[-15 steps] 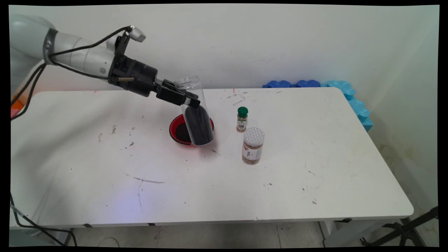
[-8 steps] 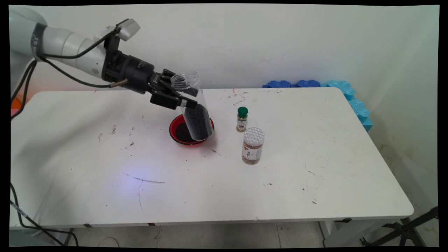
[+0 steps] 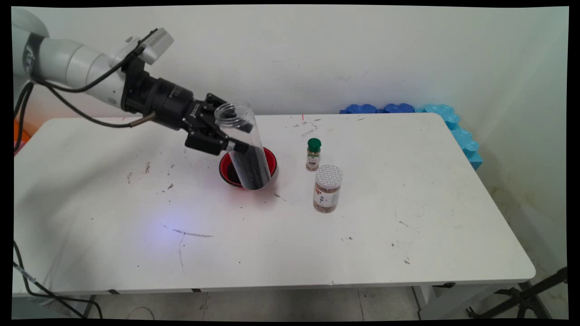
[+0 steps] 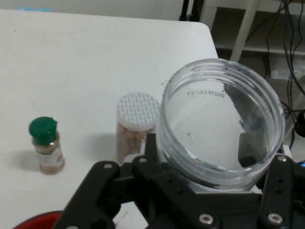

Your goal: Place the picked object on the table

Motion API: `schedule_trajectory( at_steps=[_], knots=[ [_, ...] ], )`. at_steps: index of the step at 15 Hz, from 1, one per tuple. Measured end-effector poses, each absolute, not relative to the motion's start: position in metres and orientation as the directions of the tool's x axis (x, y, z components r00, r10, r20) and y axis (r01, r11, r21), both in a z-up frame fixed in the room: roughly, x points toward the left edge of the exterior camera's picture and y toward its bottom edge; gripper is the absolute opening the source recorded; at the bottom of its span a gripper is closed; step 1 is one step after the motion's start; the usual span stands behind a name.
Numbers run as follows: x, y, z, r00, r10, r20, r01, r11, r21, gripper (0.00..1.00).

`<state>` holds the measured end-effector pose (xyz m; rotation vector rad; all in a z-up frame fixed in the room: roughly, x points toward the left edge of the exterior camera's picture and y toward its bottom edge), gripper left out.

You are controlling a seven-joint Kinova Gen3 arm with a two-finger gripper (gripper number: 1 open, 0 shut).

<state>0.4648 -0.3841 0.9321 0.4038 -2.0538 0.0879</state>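
Just now the gripper has its fingers closed round the upper part of a clear plastic jar, clamping it from the sides a little below the open mouth. That high side grip leaves the rim and the whole lower body free, which is likely why the jar can hang over the bowl without the hand fouling anything.

Inside the jar sits a load of dark, fine grains, settled into the lower half; the top half is see-through and bare apart from some dust clinging to the wall. From the hand view the mouth gapes towards the camera, with no lid on it.

The jar's long axis leans: its mouth points up and to the far left, towards the arm, and its base points down and to the near right. It is well short of upright but tipped with the opening uppermost, so the grains stay at the bottom.

The base hangs in front of a red bowl on the white desk; whether it touches the bowl cannot be told. Dark material lies in the bowl too.

To the right stand a small green-capped spice bottle and, nearer, a white-lidded spice jar, both upright and apart from the bowl.
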Motion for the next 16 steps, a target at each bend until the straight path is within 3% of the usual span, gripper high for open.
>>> schedule_trajectory(
  at_steps=[16],
  knots=[
    [0.45, -0.333, 0.875, -0.491, -0.216, 0.844, -0.312, 0.948, 0.062, 0.0]
  ],
)
